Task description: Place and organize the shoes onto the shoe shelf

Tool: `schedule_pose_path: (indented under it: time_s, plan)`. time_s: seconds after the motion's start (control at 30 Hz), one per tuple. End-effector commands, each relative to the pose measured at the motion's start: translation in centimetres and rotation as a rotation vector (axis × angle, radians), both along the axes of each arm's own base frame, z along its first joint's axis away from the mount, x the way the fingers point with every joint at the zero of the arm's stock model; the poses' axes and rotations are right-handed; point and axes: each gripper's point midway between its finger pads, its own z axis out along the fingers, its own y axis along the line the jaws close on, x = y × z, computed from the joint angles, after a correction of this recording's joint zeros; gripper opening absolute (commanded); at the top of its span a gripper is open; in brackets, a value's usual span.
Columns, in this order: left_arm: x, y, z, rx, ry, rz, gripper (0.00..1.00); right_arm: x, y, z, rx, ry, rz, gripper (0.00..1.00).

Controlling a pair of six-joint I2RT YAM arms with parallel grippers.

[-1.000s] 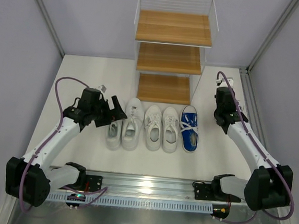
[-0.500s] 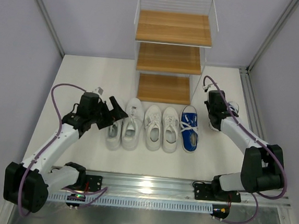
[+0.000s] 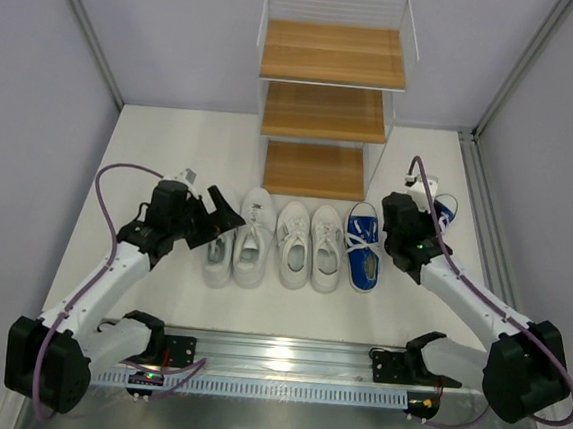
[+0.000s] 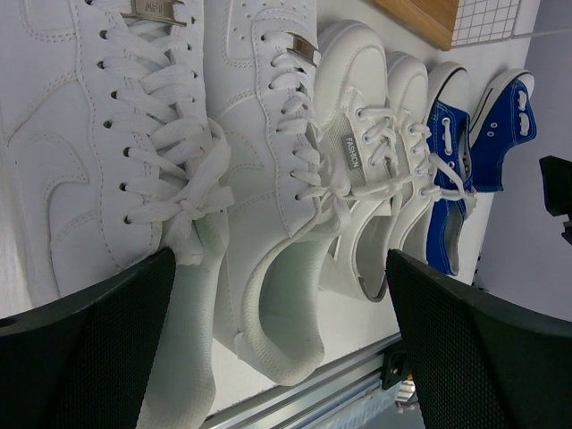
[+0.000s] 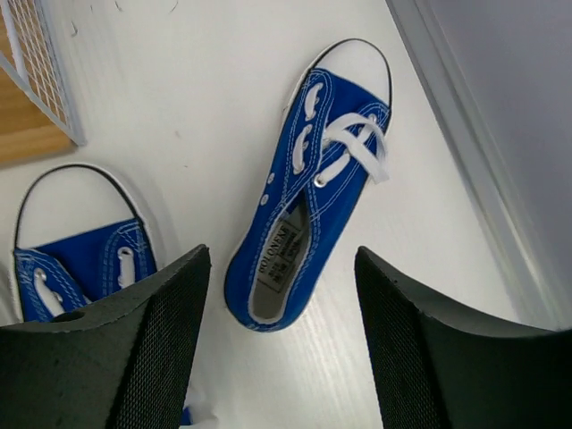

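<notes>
Four white shoes and one blue shoe stand in a row, toes toward the shoe shelf. A second blue shoe lies apart at the right, near the table's edge rail. My right gripper hovers open over its heel, one finger on each side, touching nothing. My left gripper stands wide open above the two leftmost white shoes, its fingers spanning their heel ends. The shelf's three wooden boards are bare.
Grey side walls close in the white table left and right. A metal rail runs along the near edge between the arm bases. The shelf's white wire corner shows at the left of the right wrist view.
My right gripper went from shut to open, and its arm swung in and down over the lone blue shoe. The left arm barely moved and stayed open.
</notes>
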Motion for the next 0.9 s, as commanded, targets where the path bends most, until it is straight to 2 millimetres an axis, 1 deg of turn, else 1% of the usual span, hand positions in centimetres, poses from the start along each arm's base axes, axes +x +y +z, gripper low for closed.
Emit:
schedule_pose_path:
  time_s: [0.0,0.03,0.07,0.1,0.13,0.17,0.2,0.23,0.27,0.3,0.33,0.37,0.53,0.57,0.73,0.77,0.8,0.83,0.87]
  plan:
    - [0.5,-0.2,1.1,-0.025,-0.065,0.006,1.0,-0.2,0.9,-0.5,0.133,-0.17,-0.243,0.68]
    - [0.4,-0.1,1.1,-0.024,-0.065,0.005,1.0,-0.3,1.4,-1.1,0.141,-0.184,-0.267,0.69]
    - [0.3,-0.1,0.9,-0.022,-0.063,0.006,1.0,-0.5,1.6,-2.6,0.098,-0.148,-0.295,0.69]
    - [0.1,0.0,1.0,-0.023,-0.067,0.006,1.0,-0.7,2.1,-2.6,0.121,-0.223,-0.364,0.7]
    - [0.0,0.0,1.0,-0.022,-0.068,0.005,1.0,-0.8,2.2,-3.1,0.132,-0.235,-0.405,0.72]
    - [-0.2,0.1,0.8,-0.019,-0.062,0.004,1.0,-1.8,1.7,-4.6,0.062,-0.167,-0.451,0.75]
    - [-0.3,0.1,0.9,-0.017,-0.065,0.001,1.0,-1.9,1.6,-4.8,0.076,-0.189,-0.496,0.77]
    - [-0.4,0.1,0.9,-0.013,-0.067,-0.003,1.0,-1.7,2.0,-4.8,0.122,-0.241,-0.547,0.81]
    - [-0.6,0.2,1.0,-0.013,-0.07,-0.007,1.0,-2.2,2.0,-4.0,0.057,-0.239,-0.556,0.9]
    - [-0.7,0.2,0.9,-0.01,-0.067,-0.009,1.0,-2.5,2.4,-4.0,0.058,-0.242,-0.563,0.91]
    - [-0.7,0.2,1.0,-0.01,-0.073,-0.009,1.0,-2.0,2.7,-2.9,0.103,-0.331,-0.592,0.95]
    - [-0.7,0.2,1.0,-0.009,-0.074,-0.009,1.0,-2.8,2.2,-2.7,0.05,-0.309,-0.585,0.98]
    - [-0.5,0.1,0.7,-0.013,-0.068,-0.007,1.0,-3.2,2.1,-3.2,0.055,-0.298,-0.584,1.0]
    - [-0.5,0.1,0.7,-0.014,-0.066,-0.008,1.0,-3.4,1.9,-3.8,0.068,-0.303,-0.592,1.0]
    - [-0.6,0.0,0.4,-0.014,-0.052,-0.016,1.0,-4.1,1.1,-5.1,0.109,-0.297,-0.63,1.0]
    - [-0.6,0.0,0.3,-0.015,-0.055,-0.016,1.0,-3.7,1.3,-5.2,0.138,-0.309,-0.635,1.0]
    - [-0.6,0.0,0.3,-0.015,-0.054,-0.014,1.0,-3.6,1.2,-5.2,0.11,-0.276,-0.611,1.0]
    - [-0.6,0.1,0.3,-0.013,-0.055,-0.01,1.0,-2.8,1.7,-5.5,0.152,-0.296,-0.604,1.0]
    - [-0.6,0.1,0.2,-0.012,-0.054,-0.009,1.0,-2.4,1.4,-5.3,0.186,-0.304,-0.61,1.0]
